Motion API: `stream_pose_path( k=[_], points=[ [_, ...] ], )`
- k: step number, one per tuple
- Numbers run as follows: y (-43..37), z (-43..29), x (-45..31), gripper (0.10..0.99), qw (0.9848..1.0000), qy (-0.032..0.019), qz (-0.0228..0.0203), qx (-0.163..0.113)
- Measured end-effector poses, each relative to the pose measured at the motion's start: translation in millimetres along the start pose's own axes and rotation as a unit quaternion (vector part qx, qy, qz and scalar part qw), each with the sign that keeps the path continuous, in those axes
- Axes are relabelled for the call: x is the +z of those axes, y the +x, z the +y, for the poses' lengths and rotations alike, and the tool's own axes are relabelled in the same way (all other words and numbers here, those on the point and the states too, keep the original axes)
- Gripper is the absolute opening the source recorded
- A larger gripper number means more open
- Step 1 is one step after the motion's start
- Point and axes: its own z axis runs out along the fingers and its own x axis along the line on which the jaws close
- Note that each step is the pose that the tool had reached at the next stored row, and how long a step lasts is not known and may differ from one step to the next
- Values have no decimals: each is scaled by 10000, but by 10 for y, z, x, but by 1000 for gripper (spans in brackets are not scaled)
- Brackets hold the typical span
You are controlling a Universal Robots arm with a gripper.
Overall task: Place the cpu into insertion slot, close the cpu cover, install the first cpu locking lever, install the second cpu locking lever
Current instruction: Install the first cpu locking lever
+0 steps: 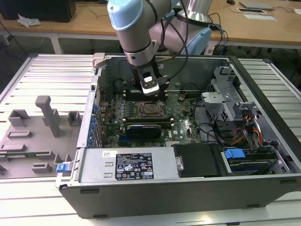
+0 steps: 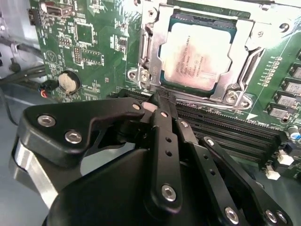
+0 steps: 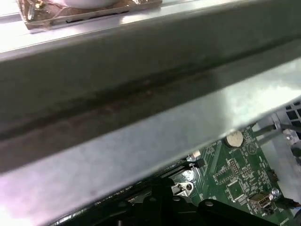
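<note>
While the arm (image 1: 136, 33) hangs into the open computer case (image 1: 164, 200) in the upper middle of the exterior view, its gripper (image 1: 153, 94) sits right at the socket's far edge, toward the back of the green board (image 1: 186, 125).

Second wrist view is the good one. The chip (image 2: 197, 52) lies flat in the socket. The cover (image 2: 151, 56) is folded down around it, so you see the chip's grey top through the window. Jaws look pinched together, tip against tip, with nothing between them as far as I can see. The tips are right at the socket's edge, touching or nearly touching the thin wire lever (image 2: 207, 101) that runs along that side. The chip itself is just beyond the tips, apart from them, not under them.

So my read: chip in, cover shut, and we're on the lever part. Can't tell if either lever is actually hooked under its catch. What that step calls for, I reckon, is a firm push on that skinny wire with closed tips. It has to go down and sideways under the catch without skidding onto the memory slots (image 2: 225, 127) beside it.

First wrist view: the case's grey metal wall looms large, with a patch of board, a coin battery (image 3: 233, 139) and the gripper's dark fingers (image 3: 155, 207) beside it.
</note>
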Motion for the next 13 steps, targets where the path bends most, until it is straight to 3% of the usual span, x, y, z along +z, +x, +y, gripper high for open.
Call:
stream_pose_path(
  k=[9, 13],
  points=[
    [4, -3, 15, 106, 10000, 16, -17, 76],
    [-14, 14, -59, 106, 10000, 15, -16, 76]
  ],
)
